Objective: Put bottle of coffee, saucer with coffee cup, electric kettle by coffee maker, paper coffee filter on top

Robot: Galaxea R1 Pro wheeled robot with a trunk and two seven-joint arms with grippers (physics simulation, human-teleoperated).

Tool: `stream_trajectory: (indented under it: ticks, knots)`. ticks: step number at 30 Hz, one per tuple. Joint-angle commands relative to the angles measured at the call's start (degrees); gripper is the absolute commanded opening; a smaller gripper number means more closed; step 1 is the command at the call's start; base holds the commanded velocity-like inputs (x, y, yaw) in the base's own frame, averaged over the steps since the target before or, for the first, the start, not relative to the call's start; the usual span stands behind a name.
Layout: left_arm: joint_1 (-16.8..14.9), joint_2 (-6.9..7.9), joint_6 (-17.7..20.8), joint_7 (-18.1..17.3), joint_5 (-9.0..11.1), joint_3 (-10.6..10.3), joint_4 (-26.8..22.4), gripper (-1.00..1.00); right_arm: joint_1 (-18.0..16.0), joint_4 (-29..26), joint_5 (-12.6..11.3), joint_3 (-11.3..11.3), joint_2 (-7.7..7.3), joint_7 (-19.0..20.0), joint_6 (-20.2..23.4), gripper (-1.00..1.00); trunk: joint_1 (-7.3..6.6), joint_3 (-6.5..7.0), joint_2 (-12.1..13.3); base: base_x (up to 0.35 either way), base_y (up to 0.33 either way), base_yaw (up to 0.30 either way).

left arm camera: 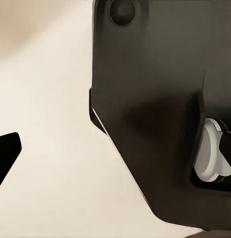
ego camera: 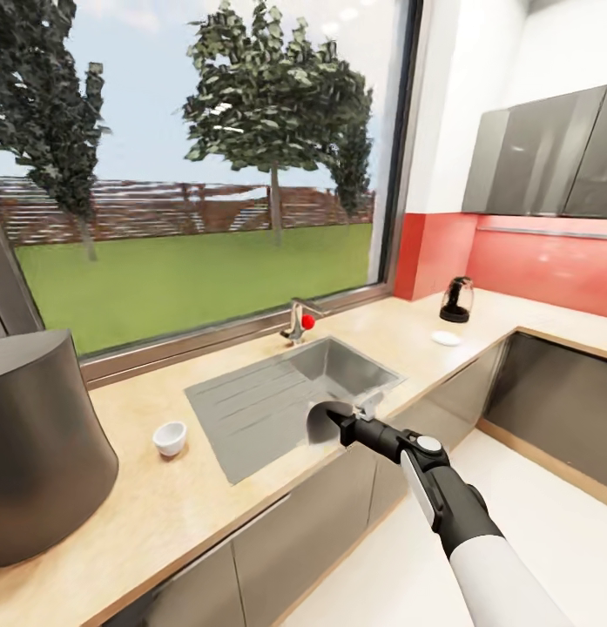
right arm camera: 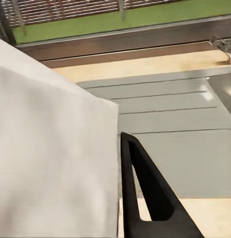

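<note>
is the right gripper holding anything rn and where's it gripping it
Yes, the right gripper holds the paper coffee filter over the sink, apparently pinched at its edge. The exact contact is hidden.

One coffee cup [ego camera: 170, 438], one saucer [ego camera: 446, 338] and one electric kettle [ego camera: 457, 300] are counted on the one countertop [ego camera: 164, 514]. One sink [ego camera: 290, 402] with one tap [ego camera: 297, 320] is seen just beyond the right gripper [ego camera: 338, 420], in which one paper coffee filter [ego camera: 323, 420] is held. Three trees [ego camera: 273, 104] are counted outside.
</note>
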Motion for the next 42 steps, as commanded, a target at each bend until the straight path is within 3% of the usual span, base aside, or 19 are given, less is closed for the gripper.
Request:
stream_trajectory:
  ticks: [1,8,20,21,22,26,42]
  knots:
    - [0.0,-0.02,-0.1,0.1,0.2,0.1,-0.1,1.0,0.0,-0.1,-0.1,-0.1,0.02,0.2,0.5,-1.0,0.06,-0.11,-0.1,0.267,-0.229,0.278]
    - [0.0,-0.1,-0.1,0.1,0.2,0.1,-0.2,1.0,0.0,-0.1,-0.1,-0.1,0.02,0.3,0.5,-1.0,0.06,-0.11,-0.1,0.237,-0.24,0.278]
    - [0.0,-0.11,-0.2,0.1,0.2,0.0,-0.2,1.0,0.0,0.0,-0.1,0.0,0.02,0.3,0.5,-1.0,0.06,-0.11,-0.1,0.018,-0.294,0.195]
    - [0.0,-0.11,-0.2,0.1,0.2,0.0,-0.2,1.0,0.0,0.0,-0.1,-0.1,0.02,0.6,0.5,-1.0,0.06,-0.11,-0.1,0.0,-0.296,0.013]
    - [0.0,-0.11,-0.2,0.1,0.2,0.0,-0.2,1.0,0.0,0.0,0.0,-0.1,-0.04,4.4,0.5,-1.0,0.06,-0.14,-0.1,0.0,-0.296,0.075]
    - [0.0,-0.11,-0.2,0.1,0.2,0.0,-0.2,1.0,0.0,0.0,0.1,-0.1,-0.07,6.8,0.5,-1.0,0.06,-0.35,-0.1,0.0,-0.296,0.143]
    - [0.0,-0.02,-0.2,0.1,0.2,0.1,-0.1,1.0,0.0,0.1,0.2,-0.1,-0.07,7.2,0.6,-1.0,0.06,-1.52,-0.1,0.112,-0.217,0.166]
